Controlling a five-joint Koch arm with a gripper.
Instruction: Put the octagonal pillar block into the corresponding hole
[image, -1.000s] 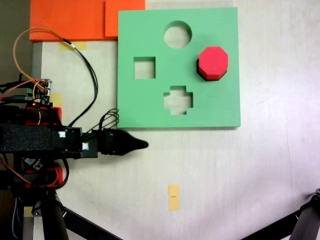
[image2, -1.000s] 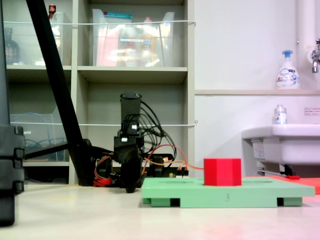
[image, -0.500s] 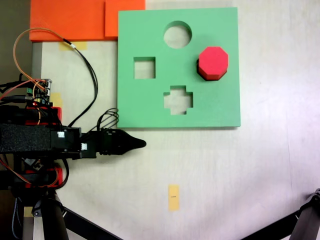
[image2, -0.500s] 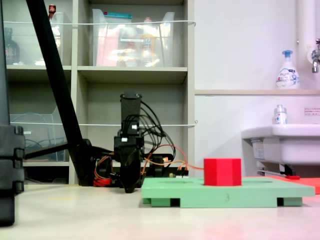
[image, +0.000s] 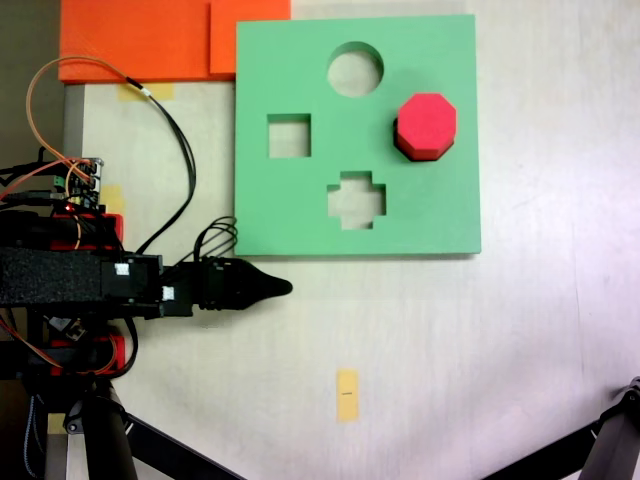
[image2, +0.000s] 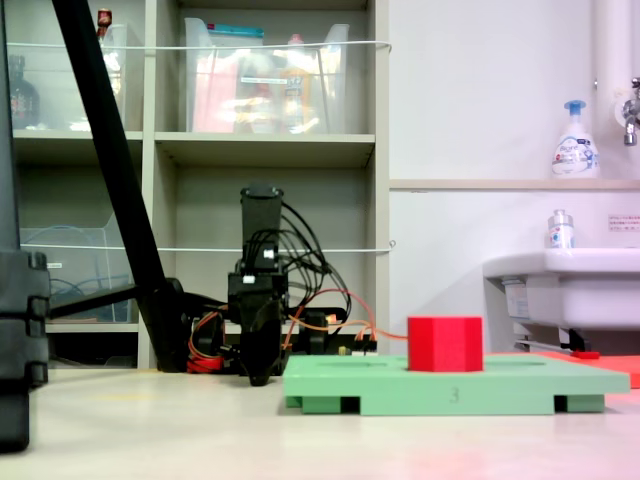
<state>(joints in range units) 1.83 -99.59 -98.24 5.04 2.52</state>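
1. Since the previous frames barely differ, the green foam board (image: 300, 210) is judged undisturbed on the worktop (image: 480, 340).
2. The octagonal pillar block (image: 427, 124) is seated upright in the corresponding hole (image2: 446, 366); the task is judged done.
3. The gripper (image: 284, 288), slightly retracted, is parked beside the board; its state cannot be told.

The arm (image: 80, 278) is built of boxy black segments with small white labels on its sides, mounted on red printed brackets. Its gripper (image: 280, 288) is black and glossy. Thin orange and black cables (image: 180, 150) loop from a small circuit board (image: 82, 178) near the base.
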